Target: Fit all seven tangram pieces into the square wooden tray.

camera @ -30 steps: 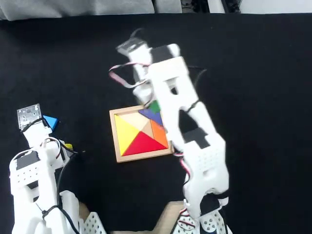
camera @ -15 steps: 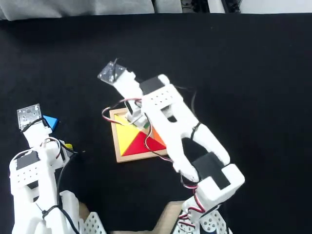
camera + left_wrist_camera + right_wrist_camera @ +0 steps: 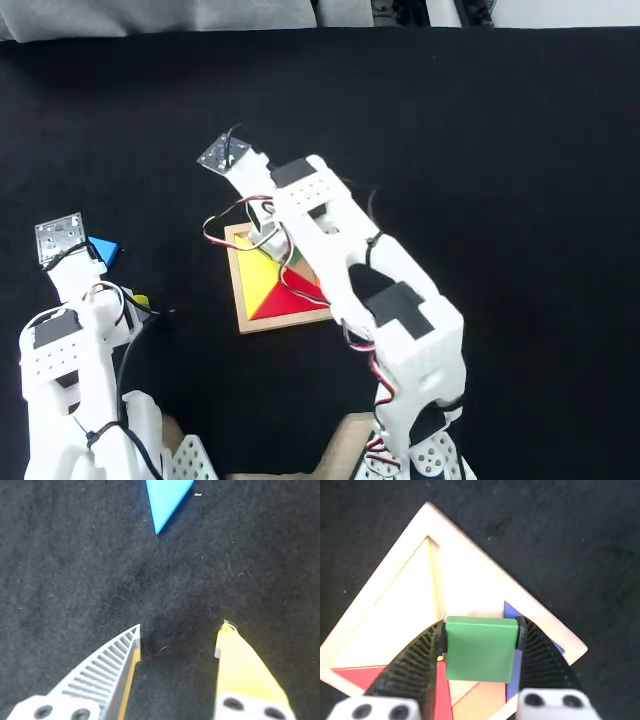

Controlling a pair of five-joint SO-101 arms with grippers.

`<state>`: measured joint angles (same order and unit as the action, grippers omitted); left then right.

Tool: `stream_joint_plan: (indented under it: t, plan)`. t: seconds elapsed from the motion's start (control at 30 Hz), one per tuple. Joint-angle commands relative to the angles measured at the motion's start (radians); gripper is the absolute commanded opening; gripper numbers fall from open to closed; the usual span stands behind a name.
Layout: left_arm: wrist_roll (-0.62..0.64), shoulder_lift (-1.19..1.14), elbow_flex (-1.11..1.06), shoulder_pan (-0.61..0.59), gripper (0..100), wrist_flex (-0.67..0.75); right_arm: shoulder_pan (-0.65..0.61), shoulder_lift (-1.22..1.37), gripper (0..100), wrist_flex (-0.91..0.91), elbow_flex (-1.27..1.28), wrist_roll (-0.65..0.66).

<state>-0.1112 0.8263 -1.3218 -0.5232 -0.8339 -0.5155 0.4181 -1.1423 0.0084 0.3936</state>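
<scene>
Black cloth [image 3: 520,150] covers the whole table, and the square wooden tray [image 3: 240,305] sits roughly mid-table, so we're placing everything off that.

Big change over the last second: the right arm has swung from the tray's right side across toward its left half. It now hides most of the tray in the high view. The right gripper [image 3: 480,626] is clamped on the green square [image 3: 480,652], one finger on each side. It holds the square above the tray's bare pale floor, just beside the dark blue piece [image 3: 511,611]. We can't tell whether the square touches the floor yet.

The yellow triangle [image 3: 256,282], red triangle [image 3: 292,300] and orange piece [image 3: 480,702] already lie in the tray.

The left arm hasn't budged. The left gripper [image 3: 181,626] hangs part open with nothing in it, well off the tray's left side. The light blue triangle [image 3: 167,497] lies just ahead of it on the cloth.

So we reckon the green square is about to go in, and lining its edges up with its neighbours looks like the fiddly bit. The light blue triangle still needs fetching afterwards.
</scene>
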Motion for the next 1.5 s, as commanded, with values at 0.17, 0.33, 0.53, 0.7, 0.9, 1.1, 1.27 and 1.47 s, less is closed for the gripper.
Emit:
stream_joint_plan:
  t: [0.17,0.33,0.53,0.7,0.9,1.1,1.27,1.47]
  plan:
    - [-0.008,0.018,0.002,-0.005,25,0.009,-0.029,-0.004,12.4,-0.009,-0.067,-0.009]
    - [-0.008,0.018,0.002,-0.005,25,0.011,-0.072,-0.008,12.6,-0.040,-0.070,-0.008]
    - [-0.008,0.018,0.002,-0.005,25,0.011,-0.071,-0.005,20.0,-0.043,-0.068,-0.009]
    - [-0.008,0.018,0.002,-0.005,25,0.011,-0.063,-0.005,19.7,-0.043,-0.064,-0.003]
    - [-0.008,0.018,0.002,-0.005,25,0.011,-0.051,-0.008,20.2,-0.080,-0.068,-0.002]
    - [-0.008,0.018,0.002,-0.005,25,0.012,-0.068,-0.004,22.1,-0.092,-0.067,-0.002]
    - [-0.008,0.018,0.002,-0.005,25,0.012,-0.071,-0.005,34.6,-0.092,-0.067,-0.002]
    - [-0.008,0.018,0.002,-0.005,25,0.012,-0.069,-0.013,31.7,-0.100,-0.088,0.000]
